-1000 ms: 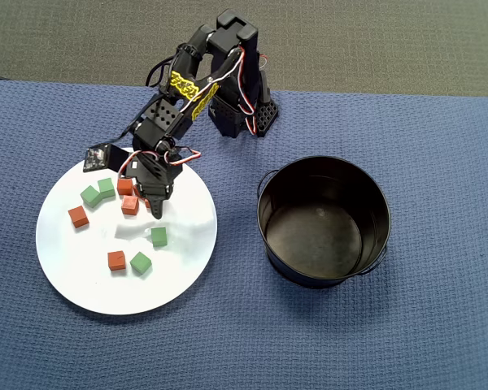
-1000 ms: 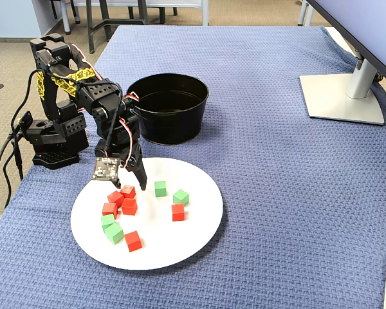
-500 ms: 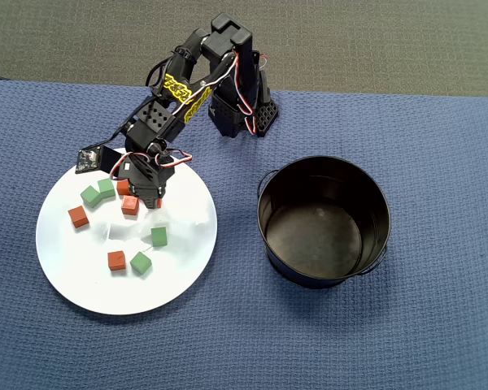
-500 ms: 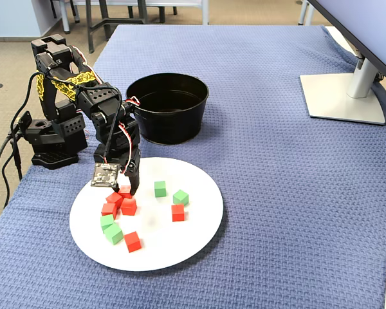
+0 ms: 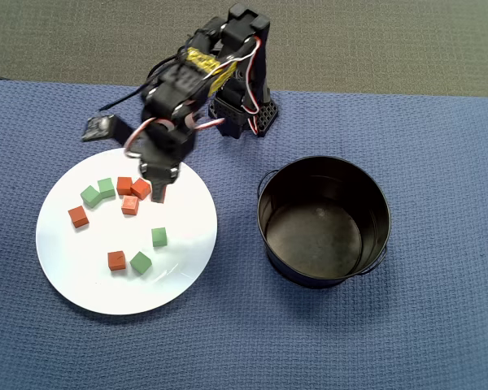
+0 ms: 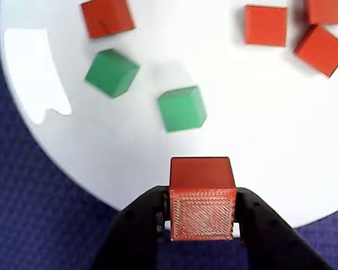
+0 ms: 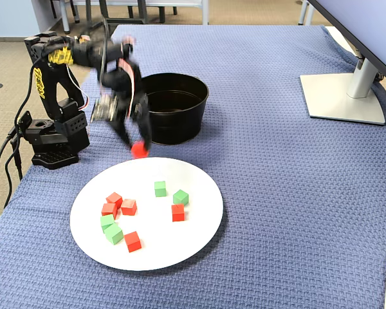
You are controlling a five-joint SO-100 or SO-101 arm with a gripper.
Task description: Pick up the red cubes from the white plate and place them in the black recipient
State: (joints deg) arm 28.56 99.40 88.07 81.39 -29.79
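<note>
Now my gripper (image 6: 203, 225) pinches one red cube (image 6: 202, 198) above the white plate (image 6: 259, 112).
Only my wrist view shows both fingers pressed on the cube's sides; the fixed view shows it lifted clear of the plate, motion-blurred, near the black recipient (image 7: 169, 106). I see the arm (image 5: 197, 77) folded out from its base, gripper pointing down over the plate's far edge. Other red cubes (image 7: 128, 206) and green cubes (image 7: 160, 188) lie on the plate, on a blue woven cloth (image 7: 276, 193); a monitor stand (image 7: 344, 96) sits well apart.
</note>
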